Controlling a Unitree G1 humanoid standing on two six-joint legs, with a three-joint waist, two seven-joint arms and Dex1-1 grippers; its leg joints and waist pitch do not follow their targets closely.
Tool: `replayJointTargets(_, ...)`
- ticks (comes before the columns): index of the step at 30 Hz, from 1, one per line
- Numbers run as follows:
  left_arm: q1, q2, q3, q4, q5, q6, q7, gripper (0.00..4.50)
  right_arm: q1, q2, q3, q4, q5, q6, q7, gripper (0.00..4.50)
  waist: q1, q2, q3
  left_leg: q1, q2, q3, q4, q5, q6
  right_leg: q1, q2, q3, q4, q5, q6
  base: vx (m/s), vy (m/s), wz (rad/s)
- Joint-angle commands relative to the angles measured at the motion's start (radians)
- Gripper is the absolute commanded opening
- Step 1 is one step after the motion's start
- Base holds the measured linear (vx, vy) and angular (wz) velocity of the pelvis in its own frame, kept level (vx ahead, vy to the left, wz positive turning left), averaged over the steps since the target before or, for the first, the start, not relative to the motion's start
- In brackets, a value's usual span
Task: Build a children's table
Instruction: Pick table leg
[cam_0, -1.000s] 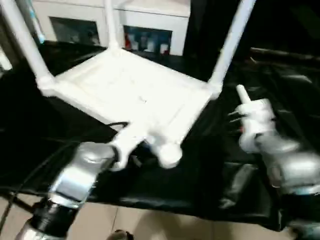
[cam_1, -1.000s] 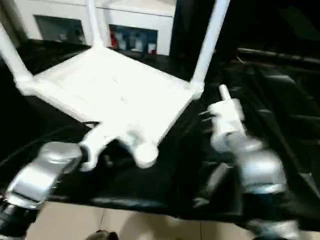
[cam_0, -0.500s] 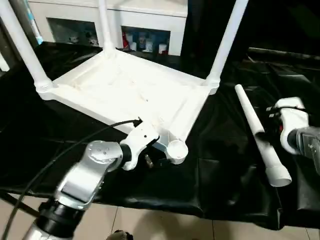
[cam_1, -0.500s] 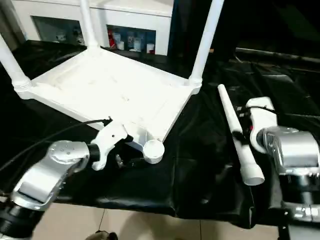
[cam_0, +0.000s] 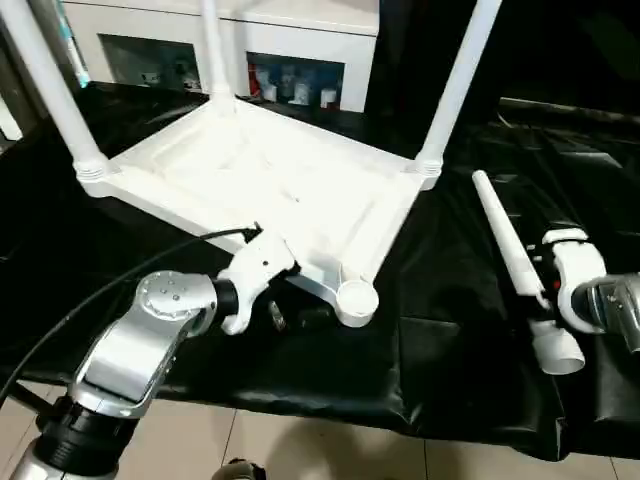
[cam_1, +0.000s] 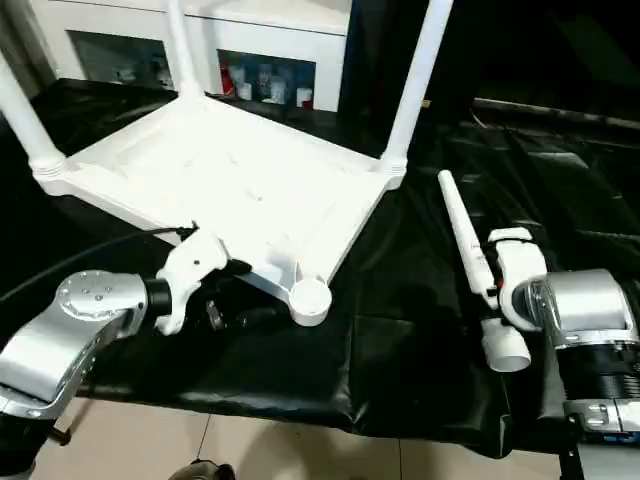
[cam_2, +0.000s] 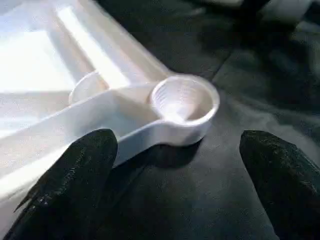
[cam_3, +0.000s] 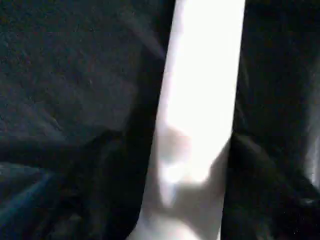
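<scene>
Tabletop lies underside-up on the black cloth, three legs already standing in the far-left, far and right corner sockets. Near corner socket is empty, mouth facing up.

Left gripper: fingers spread wide, holding nothing. It sits just in front of that empty socket, one finger by the tabletop's near edge rail, the other out over bare cloth. Reads as a bracing position more than a grasp.

Fourth leg lies flat on the cloth to the right of the tabletop, clear of it. Long axis runs away from the robot, thin end far, wide open end near.

Right gripper is at the leg's near half, touching or just beside it. In the right wrist view the tube runs up between the two dark fingers, but I can't tell if they're clamped or still loose.

Key relation: leg sits at the right gripper; socket lies to the left, at the left gripper. Leg must be tipped upright and carried left.
</scene>
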Motion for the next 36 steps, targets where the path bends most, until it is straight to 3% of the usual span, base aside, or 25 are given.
replayJointTargets(1, -0.017, 0.010, 0.023, -0.031, -0.044, 0.014, -0.023, 4.50, 0.001, -0.011, -0.002, 0.021, 0.004, -0.010, -0.001, 2.96, 0.001, -0.017, -0.067, 0.041, 0.050, -0.029, -0.061, -0.199, -0.048, 0.019, -0.050, 0.035, -0.080, -0.200, -0.210, 0.000, 0.000, 0.00)
replayJointTargets(4, -0.021, 0.031, 0.038, -0.059, -0.102, 0.034, -0.082, 4.50, -0.001, -0.012, -0.005, 0.042, 0.005, -0.016, 0.001, 2.79, 0.002, -0.018, -0.067, 0.042, 0.048, -0.029, -0.060, -0.198, -0.048, 0.017, -0.049, 0.035, -0.080, -0.210, -0.204, 0.000, 0.000, 0.00)
replayJointTargets(7, -0.030, 0.041, 0.044, -0.057, -0.107, 0.033, -0.089, 4.50, -0.006, -0.012, -0.009, 0.060, 0.000, -0.025, 0.003, 2.44, -0.001, -0.019, -0.068, 0.041, 0.048, -0.028, -0.061, -0.192, -0.048, 0.017, -0.046, 0.035, -0.078, -0.192, -0.202, 0.000, 0.000, 0.00)
replayJointTargets(10, -0.038, 0.047, 0.044, -0.043, -0.103, 0.027, -0.084, 4.50, -0.008, -0.007, -0.024, 0.077, 0.001, -0.030, -0.007, 2.37, 0.000, -0.015, -0.069, 0.042, 0.048, -0.029, -0.060, -0.200, -0.056, 0.018, -0.047, 0.036, -0.078, -0.195, -0.201, 0.000, 0.000, 0.00)
replayJointTargets(11, -0.043, 0.049, 0.041, -0.029, -0.093, 0.021, -0.073, 4.50, -0.005, -0.005, -0.029, 0.094, -0.001, -0.043, -0.013, 2.12, -0.001, -0.017, -0.069, 0.042, 0.048, -0.028, -0.060, -0.203, -0.057, 0.018, -0.046, 0.036, -0.079, -0.195, -0.200, 0.000, 0.000, 0.00)
replayJointTargets(18, -0.057, 0.053, 0.041, -0.020, -0.113, 0.016, -0.059, 4.50, -0.007, 0.009, -0.082, 0.132, 0.005, -0.082, -0.050, 1.91, 0.000, -0.014, -0.071, 0.042, 0.047, -0.028, -0.059, -0.193, -0.059, 0.019, -0.044, 0.035, -0.075, -0.165, -0.207, 0.000, 0.000, 0.00)
replayJointTargets(19, -0.068, 0.043, 0.051, -0.009, -0.112, 0.006, -0.045, 4.50, -0.013, 0.012, -0.120, 0.137, 0.011, -0.105, -0.071, 1.91, 0.000, -0.011, -0.071, 0.042, 0.046, -0.028, -0.059, -0.202, -0.062, 0.018, -0.044, 0.035, -0.077, -0.171, -0.208, 0.000, 0.000, 0.00)
replayJointTargets(20, -0.081, 0.025, 0.069, 0.005, -0.115, -0.008, -0.026, 4.50, -0.023, 0.019, -0.177, 0.138, 0.029, -0.134, -0.093, 1.91, -0.001, -0.014, -0.070, 0.043, 0.045, -0.026, -0.057, -0.217, -0.066, 0.017, -0.045, 0.037, -0.079, -0.183, -0.206, 0.000, 0.000, 0.00)
replayJointTargets(22, -0.097, 0.000, 0.091, 0.022, -0.122, -0.020, -0.004, 4.50, -0.031, 0.031, -0.239, 0.134, 0.051, -0.191, -0.118, 1.91, 0.000, -0.015, -0.071, 0.042, 0.046, -0.028, -0.058, -0.225, -0.070, 0.018, -0.046, 0.036, -0.079, -0.189, -0.201, 0.000, 0.000, 0.00)
replayJointTargets(23, -0.120, -0.035, 0.119, 0.045, -0.139, -0.030, 0.022, 4.50, -0.044, 0.057, -0.337, 0.132, 0.095, -0.307, -0.157, 1.91, 0.001, -0.011, -0.072, 0.044, 0.047, -0.029, -0.058, -0.227, -0.071, 0.018, -0.048, 0.035, -0.078, -0.184, -0.200, 0.000, 0.000, 0.00)
replayJointTargets(24, -0.120, -0.035, 0.119, 0.045, -0.139, -0.030, 0.022, 4.50, -0.044, 0.057, -0.337, 0.132, 0.095, -0.307, -0.157, 1.91, 0.000, -0.012, -0.072, 0.044, 0.046, -0.027, -0.057, -0.231, -0.071, 0.016, -0.048, 0.036, -0.079, -0.183, -0.199, 0.000, 0.000, 0.00)
replayJointTargets(26, -0.151, -0.084, 0.159, 0.060, -0.186, -0.013, 0.049, 4.50, -0.063, 0.090, -0.443, 0.120, 0.166, -0.409, -0.166, 1.91, -0.001, -0.013, -0.075, 0.043, 0.045, -0.028, -0.056, -0.227, -0.067, 0.018, -0.046, 0.033, -0.074, -0.165, -0.202, 0.000, 0.000, 0.00)
replayJointTargets(28, -0.189, -0.164, 0.216, 0.081, -0.273, 0.030, 0.078, 4.50, -0.058, 0.135, -0.514, 0.047, 0.282, -0.463, -0.044, 1.91, 0.000, -0.014, -0.076, 0.041, 0.044, -0.025, -0.053, -0.219, -0.042, 0.022, -0.045, 0.034, -0.072, -0.126, -0.212, 0.000, 0.000, 0.00)
replayJointTargets(31, -0.220, -0.223, 0.254, 0.111, -0.327, 0.058, 0.103, 4.50, -0.045, 0.173, -0.545, -0.036, 0.376, -0.435, 0.065, 1.91, 0.003, -0.016, -0.078, 0.034, 0.045, -0.026, -0.052, -0.168, 0.009, 0.029, -0.043, 0.030, -0.068, -0.071, -0.234, 0.000, 0.000, 0.00)
replayJointTargets(34, -0.266, -0.289, 0.294, 0.161, -0.391, 0.088, 0.123, 4.50, -0.012, 0.231, -0.580, -0.168, 0.523, -0.393, 0.201, 1.91, 0.010, -0.017, -0.079, 0.034, 0.045, -0.025, -0.049, -0.148, 0.041, 0.031, -0.045, 0.030, -0.068, -0.056, -0.248, 0.000, 0.000, 0.00)
replayJointTargets(35, -0.289, -0.310, 0.312, 0.181, -0.416, 0.099, 0.132, 4.50, 0.002, 0.247, -0.585, -0.204, 0.573, -0.389, 0.236, 1.91, 0.013, -0.022, -0.080, 0.036, 0.048, -0.027, -0.050, -0.140, 0.044, 0.030, -0.045, 0.027, -0.068, -0.060, -0.251, 0.000, 0.000, 0.00)
replayJointTargets(36, -0.304, -0.323, 0.324, 0.194, -0.432, 0.105, 0.138, 4.50, 0.011, 0.255, -0.587, -0.224, 0.603, -0.390, 0.255, 1.91, 0.016, -0.021, -0.080, 0.036, 0.047, -0.024, -0.050, -0.141, 0.043, 0.031, -0.045, 0.028, -0.068, -0.063, -0.254, 0.000, 0.000, 0.00)
